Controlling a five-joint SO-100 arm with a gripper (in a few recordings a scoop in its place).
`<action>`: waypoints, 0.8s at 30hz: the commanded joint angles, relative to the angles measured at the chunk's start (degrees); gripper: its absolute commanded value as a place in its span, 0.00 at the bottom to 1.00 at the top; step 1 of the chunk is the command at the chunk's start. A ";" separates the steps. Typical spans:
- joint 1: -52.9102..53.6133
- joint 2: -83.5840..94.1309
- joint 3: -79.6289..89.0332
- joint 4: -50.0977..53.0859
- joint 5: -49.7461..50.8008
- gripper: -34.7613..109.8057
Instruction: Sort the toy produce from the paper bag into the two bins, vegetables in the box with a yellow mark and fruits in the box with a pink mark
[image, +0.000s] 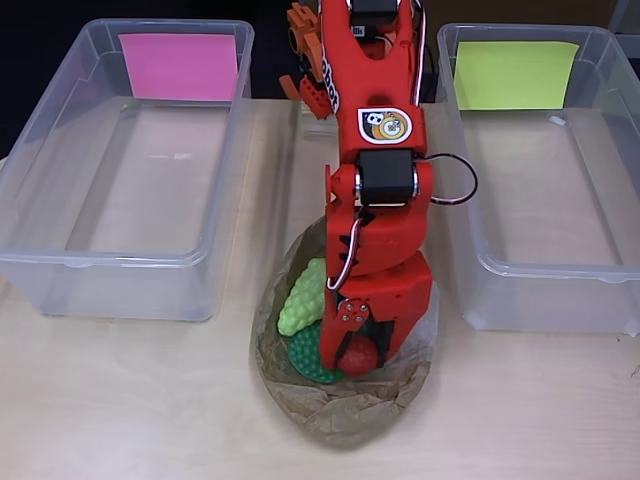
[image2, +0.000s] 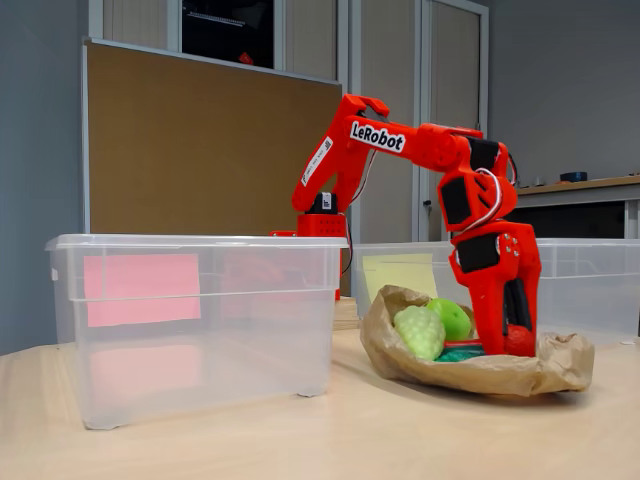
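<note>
A crumpled brown paper bag lies open on the table between two clear boxes. In it are a pale green bumpy toy, a dark green knobbly toy, a round green toy and a round red toy. My red gripper reaches down into the bag, its fingers closed around the red toy, which still rests low in the bag. The pink-marked box and the yellow-marked box hold nothing.
The pink note sits on the left box's far wall in the overhead view and the yellow note on the right box's. Bare wooden table lies in front of both boxes. The arm's base stands behind them.
</note>
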 joint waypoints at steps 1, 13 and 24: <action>0.97 9.67 -2.20 7.82 -4.13 0.36; 14.33 36.47 4.66 30.32 -16.26 0.37; 40.17 49.92 11.25 36.74 -25.40 0.39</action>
